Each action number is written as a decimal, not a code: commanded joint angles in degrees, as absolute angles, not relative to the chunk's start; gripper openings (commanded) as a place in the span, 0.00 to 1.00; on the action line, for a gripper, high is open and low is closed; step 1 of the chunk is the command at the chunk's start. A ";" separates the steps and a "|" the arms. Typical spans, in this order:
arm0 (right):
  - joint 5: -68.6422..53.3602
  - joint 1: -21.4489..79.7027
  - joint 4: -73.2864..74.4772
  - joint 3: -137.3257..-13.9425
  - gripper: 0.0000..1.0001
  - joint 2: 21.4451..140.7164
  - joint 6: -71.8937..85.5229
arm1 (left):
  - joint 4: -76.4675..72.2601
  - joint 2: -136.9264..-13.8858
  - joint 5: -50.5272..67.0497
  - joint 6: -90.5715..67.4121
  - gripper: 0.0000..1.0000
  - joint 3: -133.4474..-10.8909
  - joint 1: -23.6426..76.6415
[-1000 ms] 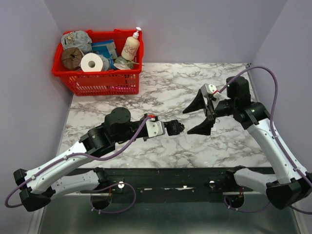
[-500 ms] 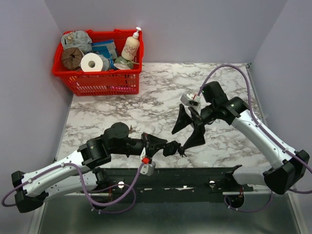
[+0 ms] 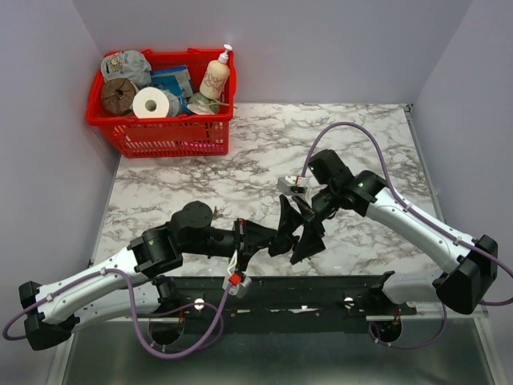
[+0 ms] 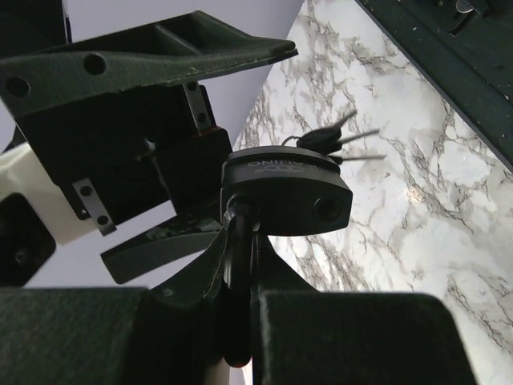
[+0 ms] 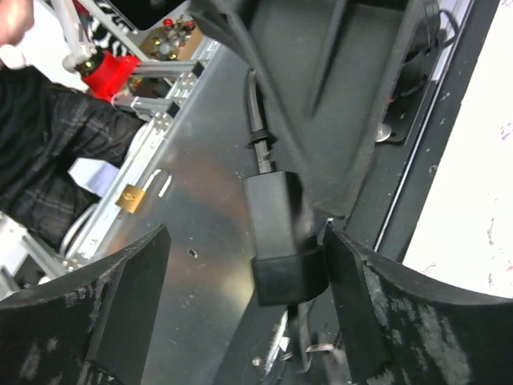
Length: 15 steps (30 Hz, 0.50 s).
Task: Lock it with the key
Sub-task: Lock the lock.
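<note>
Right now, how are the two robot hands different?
The left gripper is shut, pinching the padlock by its loop; the right gripper is wide open around the padlock. The left gripper holds something; the right gripper holds nothing. Both are black and two-fingered.

Top external: fixed, high behind the arm bases, looking down and forward over the marble table. Left wrist: very near, facing the black padlock, tabletop behind it. Right wrist: equally near, facing back toward the table's near edge. All three views share the padlock.
</note>
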State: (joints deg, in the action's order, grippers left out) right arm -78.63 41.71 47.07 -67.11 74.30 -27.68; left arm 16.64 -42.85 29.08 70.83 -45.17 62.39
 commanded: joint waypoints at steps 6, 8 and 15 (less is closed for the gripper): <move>-76.03 42.89 39.30 -66.97 0.55 74.71 -21.54 | 12.31 -41.57 30.85 72.86 0.00 -46.23 62.75; -75.41 43.15 39.20 -66.97 0.45 74.36 -21.27 | 12.74 -41.66 30.32 72.25 0.00 -46.40 62.75; -73.92 43.24 40.60 -68.81 0.01 74.53 -19.25 | 18.01 -41.66 27.34 69.96 0.38 -47.90 62.67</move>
